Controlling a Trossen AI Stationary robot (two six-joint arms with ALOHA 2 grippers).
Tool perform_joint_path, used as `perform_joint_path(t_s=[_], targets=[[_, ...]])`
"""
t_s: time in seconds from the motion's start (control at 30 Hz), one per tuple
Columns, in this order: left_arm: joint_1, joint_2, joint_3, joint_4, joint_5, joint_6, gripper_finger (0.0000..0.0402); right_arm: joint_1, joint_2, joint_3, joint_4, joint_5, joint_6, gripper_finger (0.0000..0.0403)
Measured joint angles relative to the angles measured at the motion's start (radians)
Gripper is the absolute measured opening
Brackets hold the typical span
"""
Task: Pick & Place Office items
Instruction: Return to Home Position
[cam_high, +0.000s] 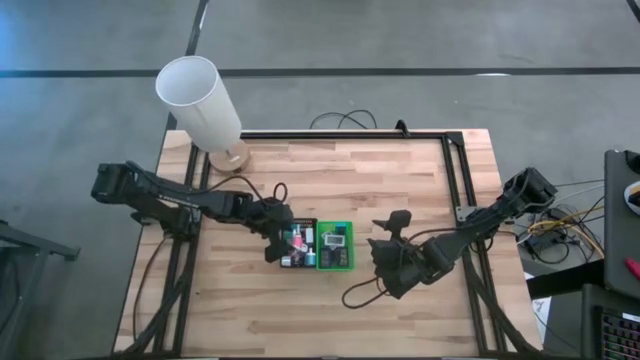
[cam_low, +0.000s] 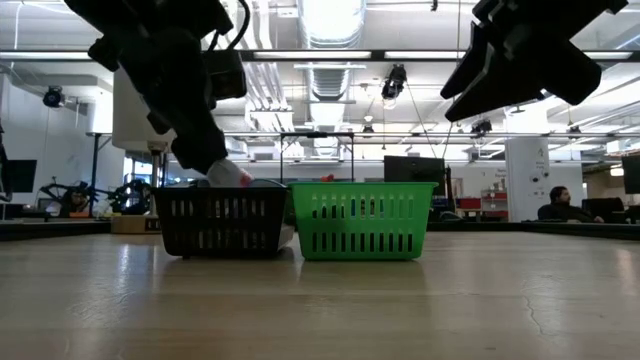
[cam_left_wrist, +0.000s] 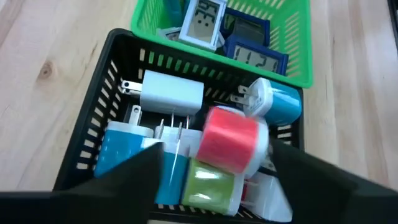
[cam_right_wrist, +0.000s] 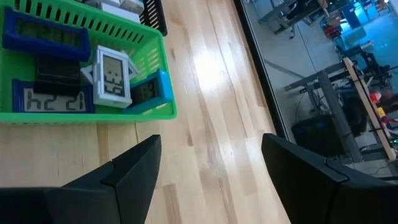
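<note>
Hovering left tool (cam_left_wrist: 214, 155), slotted black bin (cam_left_wrist: 106, 81), glossy blocky adapters (cam_left_wrist: 171, 93) inside

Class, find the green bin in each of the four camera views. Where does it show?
High view: green bin at the table's centre, right of the black bin.
Low view: green bin centre, right of the black bin.
Left wrist view: green bin beyond the black bin.
Right wrist view: green bin nearest, black bin beyond.
Shared landmark: the black bin beside it.

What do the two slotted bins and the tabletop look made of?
Black bin and green bin: likely moulded plastic, uniform colour, thin slotted walls. Tabletop: wood, probably sealed; plank seams, grain, soft sheen.
</note>
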Motion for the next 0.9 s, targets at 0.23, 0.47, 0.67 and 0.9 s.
perform_joint_path(t_s=[0.23,0.47,0.67,0.9], targets=[[0.0,0.0,-0.001,0.04,0.0,0.019,0.0387,0.0,0.0,-0.007,0.001,0.0,0.019,0.0269],[0.0,-0.029,-0.002,0.061,0.001,0.082,0.0391,0.007,-0.082,-0.101,-0.011,-0.053,0.132,0.027],[-0.006,-0.093,-0.002,0.059,0.001,0.196,0.0391,0.043,-0.301,-0.287,0.02,-0.052,0.296,0.0263],[-0.01,-0.199,-0.038,0.079,-0.055,0.319,0.0392,0.064,-0.537,-0.618,0.511,-0.044,0.169,0.0268]])
